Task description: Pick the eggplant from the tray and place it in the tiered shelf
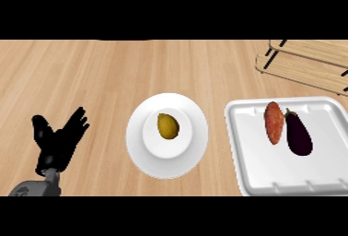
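We judge the pick not yet begun: the eggplant [298, 135] lies in the white tray [239, 152], just beside an orange vegetable [273, 122]. Our left hand [60, 139] rests with fingers spread, holding nothing; our right hand is unseen. Next comes a reach to the eggplant, then the tiered shelf [306, 62].

The tabletop [102, 73] was evenly and brightly lit. Only faint shadows were cast beside the plate [146, 152]. No glare was seen.
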You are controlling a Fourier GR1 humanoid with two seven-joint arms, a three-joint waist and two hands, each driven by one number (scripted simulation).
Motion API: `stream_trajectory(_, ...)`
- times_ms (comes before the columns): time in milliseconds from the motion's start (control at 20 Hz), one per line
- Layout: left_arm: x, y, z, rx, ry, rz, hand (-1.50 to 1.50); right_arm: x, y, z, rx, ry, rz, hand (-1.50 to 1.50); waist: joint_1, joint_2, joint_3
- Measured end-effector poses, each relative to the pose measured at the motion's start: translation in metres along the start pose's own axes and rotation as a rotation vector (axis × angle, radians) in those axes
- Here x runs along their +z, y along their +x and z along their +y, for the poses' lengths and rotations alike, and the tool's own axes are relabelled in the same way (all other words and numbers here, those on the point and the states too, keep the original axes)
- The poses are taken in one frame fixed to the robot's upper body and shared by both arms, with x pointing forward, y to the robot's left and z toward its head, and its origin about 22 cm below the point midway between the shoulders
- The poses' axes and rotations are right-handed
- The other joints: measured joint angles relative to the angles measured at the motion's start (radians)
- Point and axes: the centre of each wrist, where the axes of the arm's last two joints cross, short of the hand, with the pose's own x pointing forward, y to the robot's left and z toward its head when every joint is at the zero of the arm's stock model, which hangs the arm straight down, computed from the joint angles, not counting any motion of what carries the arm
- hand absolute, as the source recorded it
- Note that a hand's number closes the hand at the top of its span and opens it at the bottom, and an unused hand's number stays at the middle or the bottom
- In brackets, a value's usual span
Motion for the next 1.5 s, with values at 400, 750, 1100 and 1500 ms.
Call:
stream_trajectory(400,0.000,0.001,-0.011,-0.004,-0.009,-0.010,0.00,-0.022,0.060,0.041,0.104,-0.058,0.162,-1.50,0.014,0.002,0.001)
stream_trajectory(750,0.001,-0.001,-0.003,-0.005,-0.017,-0.007,0.00,-0.052,0.080,0.079,0.190,-0.053,0.289,-1.50,0.017,0.004,0.002)
stream_trajectory(1100,-0.001,0.000,0.000,-0.006,-0.012,-0.001,0.00,-0.066,0.092,0.109,0.283,0.003,0.358,-1.50,0.010,0.002,0.003)
stream_trajectory(1500,0.002,-0.001,-0.003,0.000,0.001,0.003,0.00,-0.067,0.081,0.139,0.339,-0.018,0.434,-1.50,0.006,0.001,0.003)
